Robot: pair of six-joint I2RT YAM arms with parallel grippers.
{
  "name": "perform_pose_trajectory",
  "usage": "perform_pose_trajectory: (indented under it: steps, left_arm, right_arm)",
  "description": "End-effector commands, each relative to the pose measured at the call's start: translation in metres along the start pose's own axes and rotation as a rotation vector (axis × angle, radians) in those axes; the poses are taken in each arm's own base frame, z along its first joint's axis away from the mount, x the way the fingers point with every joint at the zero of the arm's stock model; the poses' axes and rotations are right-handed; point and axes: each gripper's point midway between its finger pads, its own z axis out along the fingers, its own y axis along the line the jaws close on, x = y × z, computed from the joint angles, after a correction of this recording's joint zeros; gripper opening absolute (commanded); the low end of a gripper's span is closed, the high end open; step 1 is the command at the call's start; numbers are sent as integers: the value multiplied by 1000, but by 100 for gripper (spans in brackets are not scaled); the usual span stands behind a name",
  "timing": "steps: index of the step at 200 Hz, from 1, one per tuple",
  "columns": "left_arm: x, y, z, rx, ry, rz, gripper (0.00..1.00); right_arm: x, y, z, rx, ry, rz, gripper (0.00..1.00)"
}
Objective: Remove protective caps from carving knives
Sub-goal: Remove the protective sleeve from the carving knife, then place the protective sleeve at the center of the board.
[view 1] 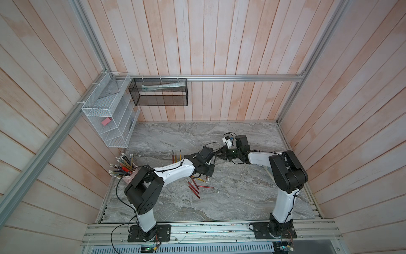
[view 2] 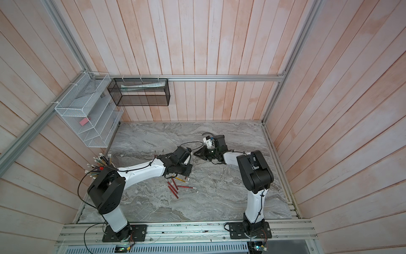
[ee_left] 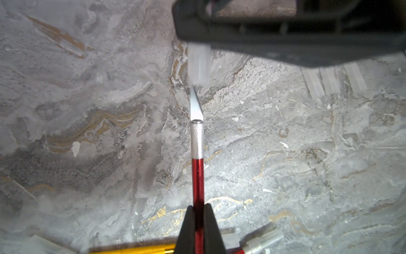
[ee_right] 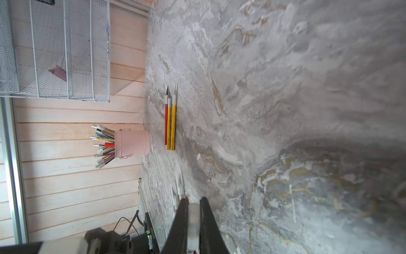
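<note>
Nearest the front of the marble table (view 1: pixel 241 198), a loose pile of carving knives (view 1: pixel 195 187) is seen lying. Just beyond it, a red carving knife (ee_left: pixel 198 182) is clamped by its handle in the closed left gripper (ee_left: pixel 198 207), its bare blade (ee_left: pixel 195 107) pointed at the right gripper (ee_right: pixel 194 203). There a protective cap (ee_left: pixel 197 66) is pinched between the jaws, its mouth just at the blade's point. Farther back, three knives (ee_right: pixel 170 123) are laid side by side.
</note>
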Motion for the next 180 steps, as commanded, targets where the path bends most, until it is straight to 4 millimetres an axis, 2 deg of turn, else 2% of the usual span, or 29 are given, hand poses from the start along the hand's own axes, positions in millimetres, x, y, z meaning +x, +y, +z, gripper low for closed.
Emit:
perform_pose_trajectory:
  steps: [1,42,59,77,102,130,159,180]
  left_arm:
    - [8,1,3,7,14,-16,0]
    - [6,2,3,-6,15,-15,0]
    - [4,3,1,-17,6,-14,0]
    - [1,6,-3,-29,-7,-15,0]
    - [-3,14,-8,-50,-20,-27,0]
    - [-8,27,-11,-68,-29,-54,0]
    - [-13,36,-16,-73,-44,-73,0]
    - [-16,50,-18,-100,-46,-98,0]
  right_arm:
    - [-16,-3,-4,23,-11,-25,0]
    - [-40,-16,-21,149,-73,-62,0]
    - [-42,-28,-32,230,-86,-77,0]
    - [-41,-50,-49,390,-98,-108,0]
    - [-25,-80,-72,585,-85,-125,0]
    - [4,-100,-82,656,-37,-114,0]
    - [29,-108,-81,701,22,-127,0]
    - [43,-106,-75,703,58,-140,0]
